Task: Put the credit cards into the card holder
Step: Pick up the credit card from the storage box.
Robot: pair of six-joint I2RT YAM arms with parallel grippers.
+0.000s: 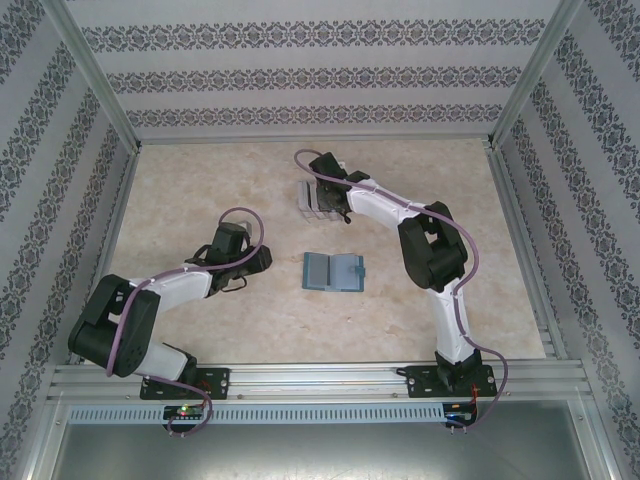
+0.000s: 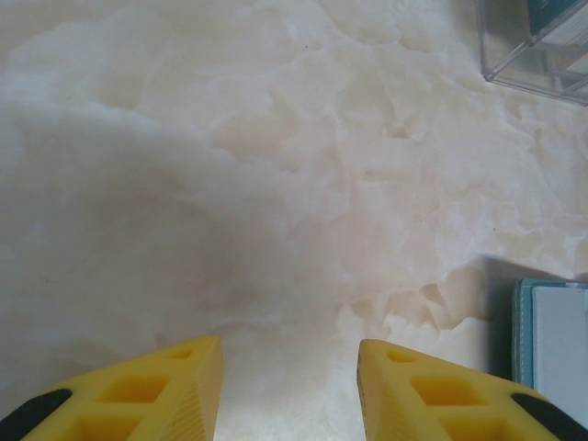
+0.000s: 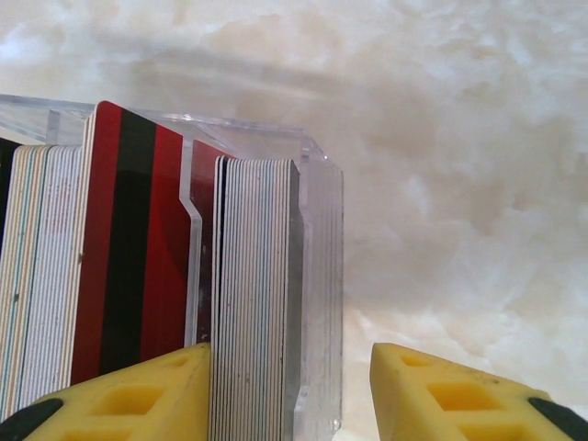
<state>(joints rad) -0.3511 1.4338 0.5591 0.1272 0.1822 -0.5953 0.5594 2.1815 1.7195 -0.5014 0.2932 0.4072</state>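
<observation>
The credit cards (image 3: 129, 248) are dark red with a black stripe and stand upright in a clear plastic box (image 3: 322, 276). A grey-white ridged stack (image 3: 257, 294) stands beside them. My right gripper (image 3: 289, 360) is open, its fingers astride that ridged stack and the box's right wall, touching neither. From above, the right gripper (image 1: 320, 198) hangs over the box (image 1: 306, 202) at the back. The card holder (image 1: 334, 271) lies open and flat at mid-table, teal with a paler inside. My left gripper (image 2: 288, 344) is open over bare table, with the card holder's edge (image 2: 554, 344) just to its right.
The marble-patterned table (image 1: 200, 190) is walled in by patterned panels and aluminium posts. In the left wrist view the clear box's corner (image 2: 537, 46) shows at the top right. Open tabletop lies left of the left arm and right of the card holder.
</observation>
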